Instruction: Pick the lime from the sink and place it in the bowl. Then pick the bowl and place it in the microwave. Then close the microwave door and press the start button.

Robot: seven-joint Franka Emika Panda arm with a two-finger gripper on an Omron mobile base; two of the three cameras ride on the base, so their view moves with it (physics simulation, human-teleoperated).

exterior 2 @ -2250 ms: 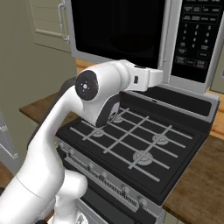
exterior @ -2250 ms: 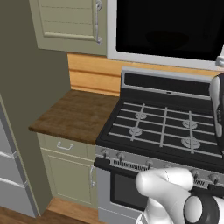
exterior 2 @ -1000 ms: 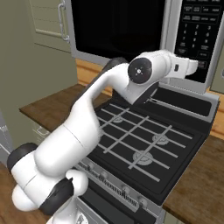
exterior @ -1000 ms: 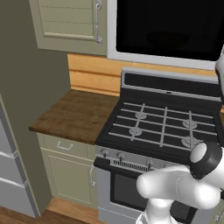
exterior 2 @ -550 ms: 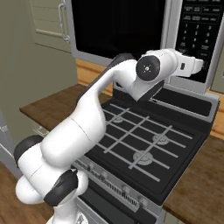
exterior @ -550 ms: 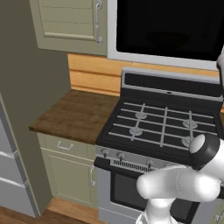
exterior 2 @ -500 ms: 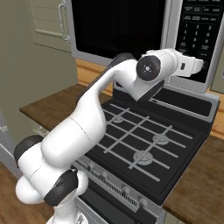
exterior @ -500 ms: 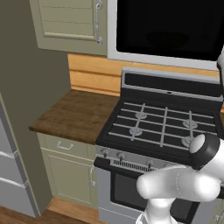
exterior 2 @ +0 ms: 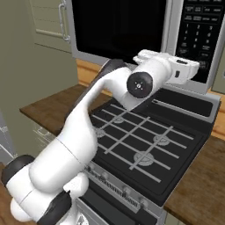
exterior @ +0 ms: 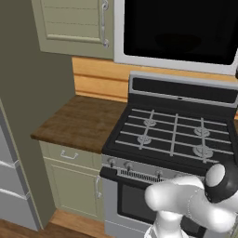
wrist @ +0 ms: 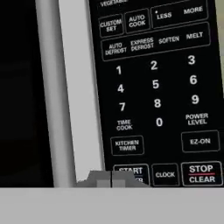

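Note:
The microwave [exterior 2: 176, 48] hangs above the stove with its door [exterior 2: 118, 30] closed, black glass [exterior: 181, 28] facing me. In the hand view the long bar handle [wrist: 52, 87] runs down the left and the black keypad panel [wrist: 153, 87] lies straight ahead. My gripper [wrist: 111, 179] is shut with nothing in it, its tips right at the START button [wrist: 130, 169]. From the right base view the hand [exterior 2: 193, 70] points at the lower keypad [exterior 2: 202, 30]. The lime, the bowl and the sink are out of view.
A black gas stove [exterior 2: 145, 140] lies below the arm, with a wooden counter [exterior: 79, 121] to its left. A green-grey wall cabinet [exterior: 74, 23] hangs left of the microwave. A tall grey fridge [exterior: 9, 186] stands at the far left.
The arm has swung up from over the stove to the keypad on the microwave's right. Over the last half second the hand has shifted.

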